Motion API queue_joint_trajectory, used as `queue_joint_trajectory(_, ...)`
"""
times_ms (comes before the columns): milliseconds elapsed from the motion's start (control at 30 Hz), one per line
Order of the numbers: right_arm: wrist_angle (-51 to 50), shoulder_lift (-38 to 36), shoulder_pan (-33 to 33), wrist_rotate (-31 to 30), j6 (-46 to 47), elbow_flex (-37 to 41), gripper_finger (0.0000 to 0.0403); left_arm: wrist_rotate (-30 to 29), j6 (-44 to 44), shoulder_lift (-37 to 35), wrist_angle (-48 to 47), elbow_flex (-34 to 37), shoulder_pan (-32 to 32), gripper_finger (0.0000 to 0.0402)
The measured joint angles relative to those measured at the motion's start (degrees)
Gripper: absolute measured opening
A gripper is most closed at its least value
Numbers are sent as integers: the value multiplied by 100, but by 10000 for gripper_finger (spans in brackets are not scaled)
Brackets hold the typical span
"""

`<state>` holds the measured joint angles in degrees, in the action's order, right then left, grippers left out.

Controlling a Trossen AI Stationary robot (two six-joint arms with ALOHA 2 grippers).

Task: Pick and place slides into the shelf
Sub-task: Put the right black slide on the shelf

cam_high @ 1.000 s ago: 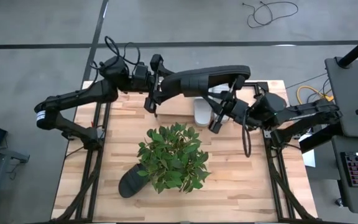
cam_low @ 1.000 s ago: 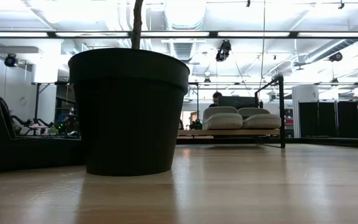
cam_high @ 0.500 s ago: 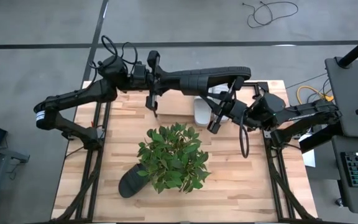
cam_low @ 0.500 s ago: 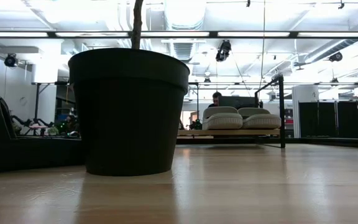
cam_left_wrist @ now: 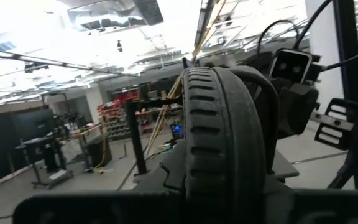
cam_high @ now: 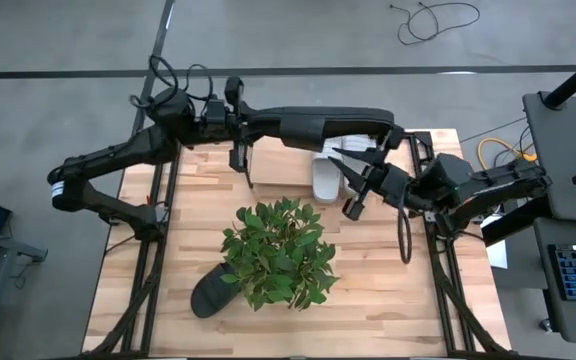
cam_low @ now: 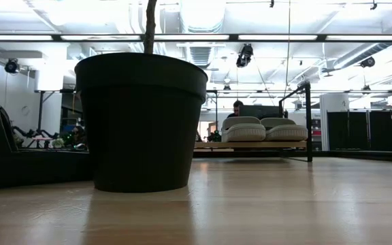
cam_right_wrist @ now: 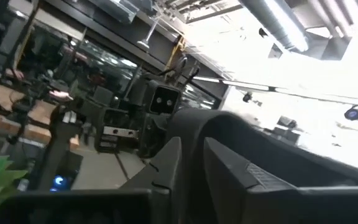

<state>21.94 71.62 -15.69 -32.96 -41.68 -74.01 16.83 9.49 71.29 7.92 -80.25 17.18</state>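
A black slide (cam_high: 318,125) hangs lengthwise, left to right, over the table's far part; its ridged sole (cam_left_wrist: 222,143) fills the left wrist view. My left gripper (cam_high: 238,150) is shut on its left end. My right gripper (cam_high: 360,182) stands slightly open by its right end (cam_right_wrist: 229,162). Two light grey slides (cam_low: 260,129) rest sole-down side by side on the shelf (cam_low: 308,122), and one shows under the black slide (cam_high: 328,178). Another black slide (cam_high: 211,290) lies on the table at the near left, half under the plant's leaves. My left gripper holds the black slide by its left end (cam_high: 253,128), coming level from the table's left, in line with its length. The slide is lifted clear and reaches level toward the right. My right gripper is close to the slide's right end (cam_high: 373,140); whether it touches, I cannot tell.
A green leafy plant (cam_high: 280,252) in a black pot (cam_low: 141,122) stands mid-table, near the arms. The bare wood (cam_high: 408,290) at the near right is free room. A person sits behind a screen in the room beyond the shelf (cam_low: 237,107).
My left gripper has taken hold of the black slide's left end and drawn it a little toward the table's left edge. My right gripper has begun to open, while the slide stays lifted and level.
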Motion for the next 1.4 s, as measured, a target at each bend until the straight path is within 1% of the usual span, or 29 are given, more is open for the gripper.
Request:
queue_joint_trajectory(100, -158, -6, -296, -361, -398, -124, 85, -38, -58, -251, -435, -13, 68, 24)
queue_joint_trajectory(300, -226, -18, -1112, -1368, -1677, -349, 120, -26, -836, -682, -1211, -68, 240, 24)
queue_joint_trajectory(500, -253, -11, -2036, -1868, -2754, -436, 144, -81, -1421, -957, -1965, -74, 525, 24)
queue_joint_trajectory(567, -448, 25, -2255, -2129, -3047, -436, 150, -40, -1707, -1006, -2095, -74, 615, 24)
queue_joint_trajectory(667, -934, 101, -2513, -2742, -3545, -428, 157, 194, -2066, -1043, -2099, -74, 739, 24)
queue_joint_trajectory(800, -1795, 212, -2625, -3442, -4046, -427, 164, 846, -2544, -1043, -2041, -89, 874, 24)
queue_joint_trajectory(867, -2027, 260, -2637, -3701, -4178, -418, 165, 1103, -2709, -1001, -2038, -118, 908, 24)
queue_joint_trajectory(967, -2149, 327, -2632, -3777, -4261, -418, 164, 1311, -2871, -915, -2041, -140, 928, 24)
queue_joint_trajectory(1133, -2209, 572, -2647, -3735, -4832, -414, 164, 1311, -2883, -850, -2051, -140, 948, 23)
queue_joint_trajectory(1400, -2218, 671, -2620, -3859, -4856, -432, 164, 1332, -3092, -860, -2045, -133, 946, 23)
